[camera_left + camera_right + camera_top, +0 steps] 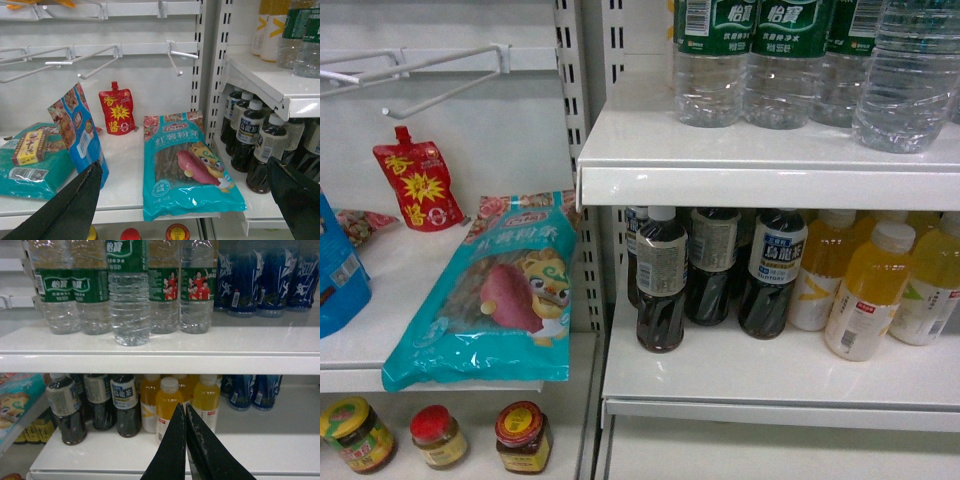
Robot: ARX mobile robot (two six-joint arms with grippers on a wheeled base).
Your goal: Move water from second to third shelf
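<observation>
The water bottles' [129,300] tops are cut off in every view; they stand in a row on the upper white shelf [165,347], one nearest the edge. Below stand tea bottles [125,405] and yellow drinks [167,407]. Left claw [185,200] spread wide; right claw [185,440] pressed together, empty.

Water bottles [782,62] stand in a row on the upper shelf [760,160]. On the shelf below [770,380], tea bottles [662,280] stand left of juice bottles [868,292]. A noodle bag [495,295] lies on the left shelf, jars [523,437] beneath it.
</observation>
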